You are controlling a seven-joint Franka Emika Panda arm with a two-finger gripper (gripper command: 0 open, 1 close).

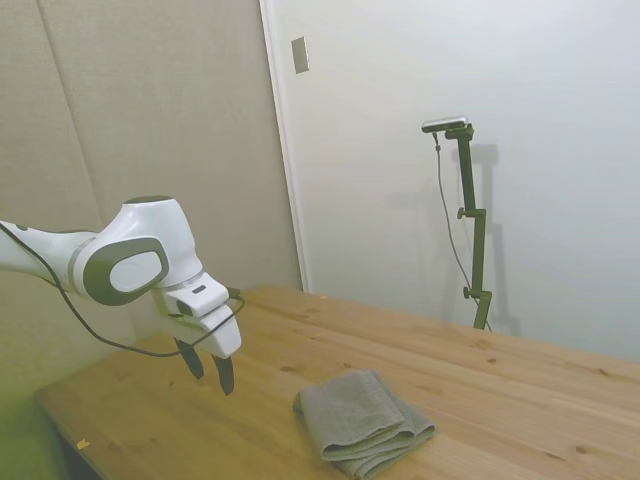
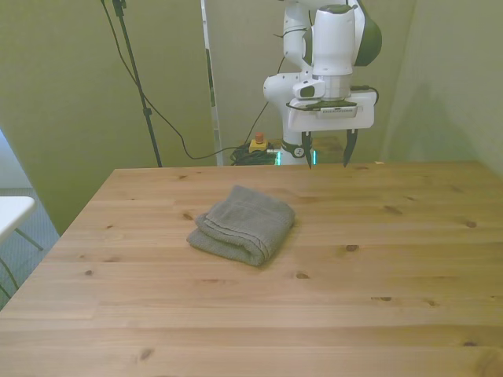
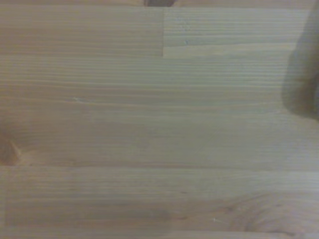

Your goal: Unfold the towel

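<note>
The gripper [image 2: 328, 157] hangs above the far edge of the table [image 2: 393, 259], its two dark fingers [image 2: 348, 148] spread apart and pointing down, with nothing between them. In the side view the gripper [image 1: 207, 368] sits low over the wood without touching it, its fingers [image 1: 225, 374] clear of the surface, and a black cable [image 1: 60, 305] loops from the white arm [image 1: 130, 262] down toward the wrist.

The towel [image 2: 244, 222] lies folded on the table, nearer the camera than the gripper in the front view and off toward the front view's left of it, well apart from the fingers. It is a grey-green bundle, thick and soft, with its layered edges stacked along the near-left side and a rounded fold at the end nearest the camera. In the side view the towel [image 1: 362, 418] rests to the right of the gripper, near the table's near edge, with bare wood between the two.

The wrist view shows only blurred wooden planks of the table [image 3: 149, 124], with a knot in the grain; a dark smudge [image 3: 303, 74] at one edge may be a shadow, though it is too soft to tell.

Behind the table in the front view, a yellow and red object [image 2: 257, 142] sits low by the robot's base.
</note>
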